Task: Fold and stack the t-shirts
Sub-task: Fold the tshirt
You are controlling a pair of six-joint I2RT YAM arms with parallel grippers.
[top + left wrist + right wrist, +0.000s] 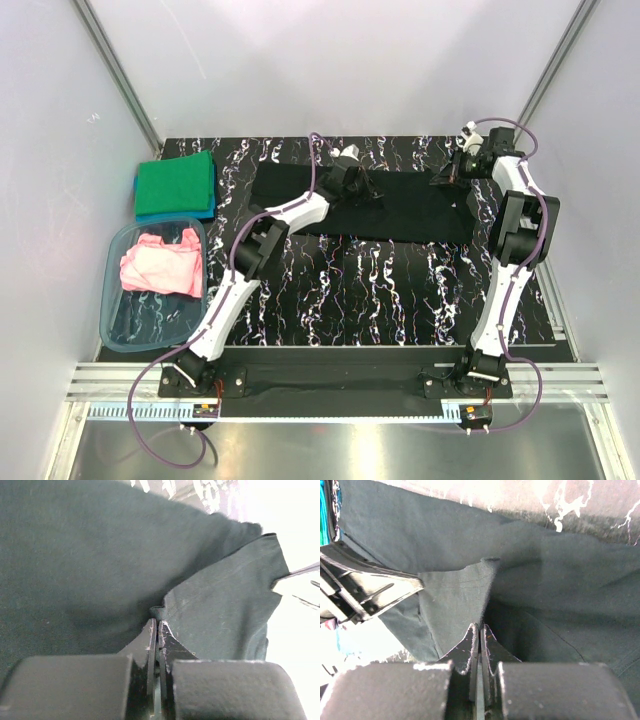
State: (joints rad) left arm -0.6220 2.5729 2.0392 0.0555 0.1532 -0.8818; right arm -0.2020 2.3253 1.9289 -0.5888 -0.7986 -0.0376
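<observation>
Looking from the near side, you first come to the plastic tub (112, 320) on your left. The pink shirt (160, 265) lies crumpled inside it, so that one is not folded yet. Farther back, the black shirt (400, 215) lies across the middle of the table (380, 300) in a long, flat strip. This looks like the shirt you are working on now. Your left gripper (350, 180) is down near the shirt's middle, and your right gripper (450, 178) is down at its right end. Seen from the left wrist, the left gripper (157, 625) has its jaws pressed tight together, with a small pinch of the black shirt (75, 555) caught at the tips. Seen from the right wrist, the right gripper (480, 627) is squeezed tight too, and a flap of the black shirt (560, 605) stands up from its tips. At the far left, the green shirt (175, 185) sits folded in a neat square on top of the blue shirt (190, 215), so two shirts look done and stacked. I would say you are about halfway. You have the black shirt to finish folding and put on the stack, and then the pink one to take out, fold and stack.
</observation>
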